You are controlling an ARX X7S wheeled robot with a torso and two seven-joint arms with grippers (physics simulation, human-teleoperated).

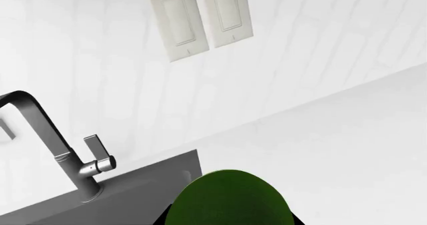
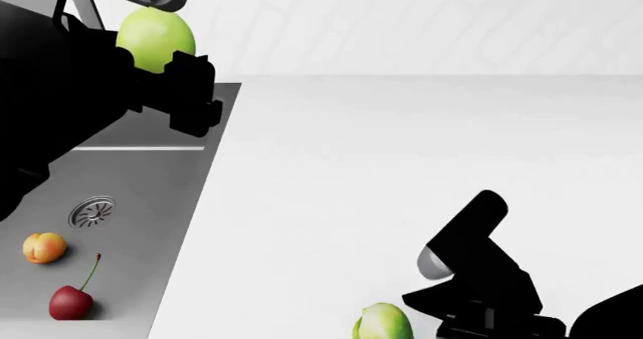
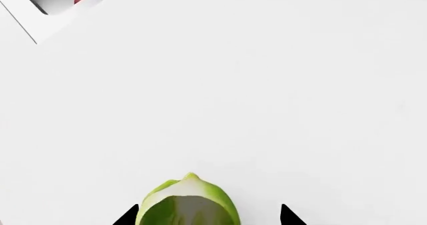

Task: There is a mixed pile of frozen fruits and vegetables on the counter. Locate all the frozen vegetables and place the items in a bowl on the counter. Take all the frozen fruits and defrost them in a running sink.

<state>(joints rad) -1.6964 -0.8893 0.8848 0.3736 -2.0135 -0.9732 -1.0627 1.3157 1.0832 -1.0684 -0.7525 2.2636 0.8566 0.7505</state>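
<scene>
Over the sink (image 2: 150, 188) | left gripper (image 2: 166, 71) pinched the smooth green ball (image 2: 153, 36) | right gripper (image 3: 207, 217) spread around the leafy sprout (image 3: 189, 202) on the counter (image 2: 402, 166) | apricot (image 2: 44, 248), cherry (image 2: 71, 302) in basin.

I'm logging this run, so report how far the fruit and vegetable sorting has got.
Fruit half looks done: the apricot and cherry lie in the sink, though no running water shows. In hand: the left gripper holds the smooth green ball by the faucet; the right gripper brackets the leafy sprout on the counter. Left: both vegetables; no bowl is in view.
</scene>
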